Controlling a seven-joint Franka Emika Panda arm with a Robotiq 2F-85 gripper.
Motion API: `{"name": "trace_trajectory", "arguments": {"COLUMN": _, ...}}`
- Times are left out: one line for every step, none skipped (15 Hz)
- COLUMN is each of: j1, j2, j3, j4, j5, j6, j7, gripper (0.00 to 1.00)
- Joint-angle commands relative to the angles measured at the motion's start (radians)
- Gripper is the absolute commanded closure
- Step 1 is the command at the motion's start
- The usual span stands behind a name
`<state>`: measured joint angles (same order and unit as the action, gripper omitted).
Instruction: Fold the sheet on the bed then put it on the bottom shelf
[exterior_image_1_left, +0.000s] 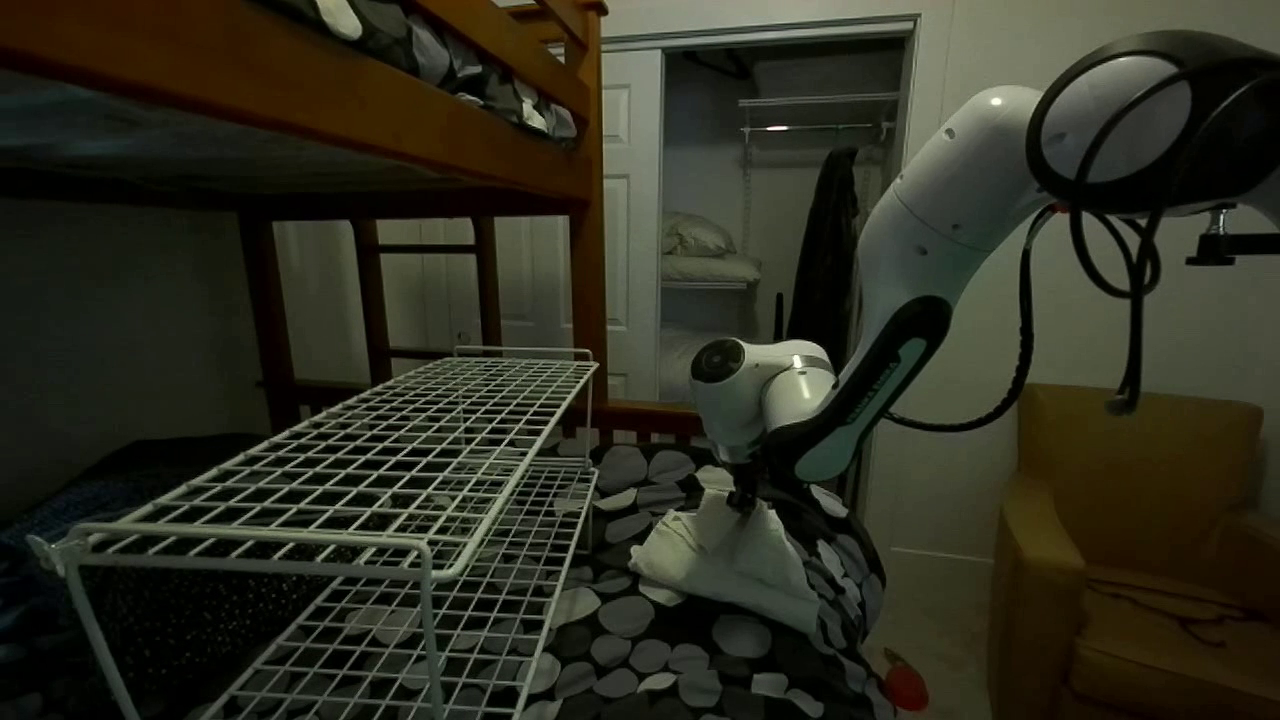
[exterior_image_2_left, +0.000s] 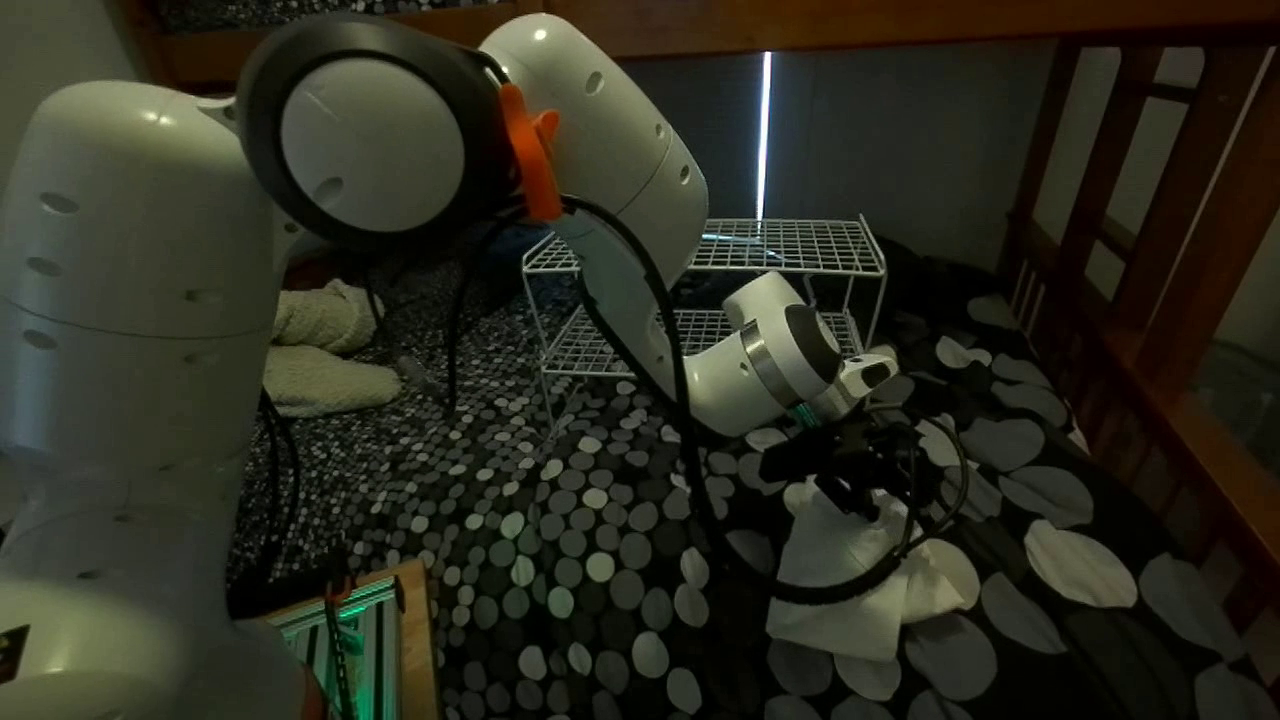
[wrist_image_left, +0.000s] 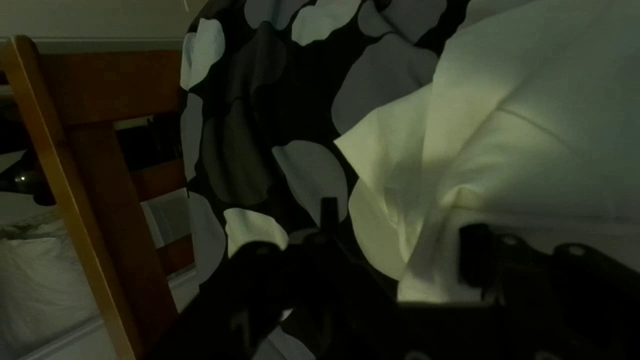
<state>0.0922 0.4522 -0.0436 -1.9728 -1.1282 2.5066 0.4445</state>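
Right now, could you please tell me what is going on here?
A robot arm is working on a cream sheet, which lies rumpled, with overlapping layers, on the dotted bed. Its pincer is open at the sheet's edge; whether it touches the cloth is unclear. The sheet is not yet on the bottom shelf.

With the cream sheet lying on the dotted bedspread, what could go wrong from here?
The gripper stands open with both cream sheet and dotted bedspread showing in its gap, so closing may catch too little cloth or pinch the bedspread too. In an exterior view, the black cable loops in front of the sheet and might snag it. The bottom shelf lies under the top grid panel, which the gripper could bump when placing the sheet.
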Motion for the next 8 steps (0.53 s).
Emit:
{"name": "trace_trajectory", "arguments": {"j1": 0.0, "j2": 0.005, "j3": -0.017, "j4": 0.013, "j5": -0.036, "j6": -0.003, "j7": 0.011, "gripper": 0.1}}
{"name": "trace_trajectory", "arguments": {"j1": 0.001, "j2": 0.003, "j3": -0.022, "j4": 0.017, "j5": -0.043, "j6": -0.007, "j7": 0.022, "gripper": 0.04}}
{"name": "trace_trajectory", "arguments": {"j1": -0.005, "j2": 0.003, "j3": -0.024, "j4": 0.018, "j5": -0.047, "j6": 0.007, "j7": 0.019, "gripper": 0.0}}
{"name": "trace_trajectory", "arguments": {"j1": -0.011, "j2": 0.009, "j3": -0.028, "j4": 0.022, "j5": -0.056, "j6": 0.02, "j7": 0.012, "gripper": 0.0}}
{"name": "trace_trajectory", "arguments": {"j1": -0.018, "j2": 0.017, "j3": -0.032, "j4": 0.027, "j5": -0.061, "j6": 0.032, "j7": 0.01, "gripper": 0.0}}
{"name": "trace_trajectory", "arguments": {"j1": -0.025, "j2": 0.028, "j3": -0.038, "j4": 0.035, "j5": -0.074, "j6": 0.044, "j7": 0.015, "gripper": 0.0}}
{"name": "trace_trajectory", "arguments": {"j1": -0.036, "j2": 0.037, "j3": -0.04, "j4": 0.04, "j5": -0.076, "j6": 0.062, "j7": 0.012, "gripper": 0.0}}
{"name": "trace_trajectory", "arguments": {"j1": -0.059, "j2": 0.048, "j3": -0.031, "j4": 0.04, "j5": -0.043, "j6": 0.098, "j7": -0.006, "gripper": 0.0}}
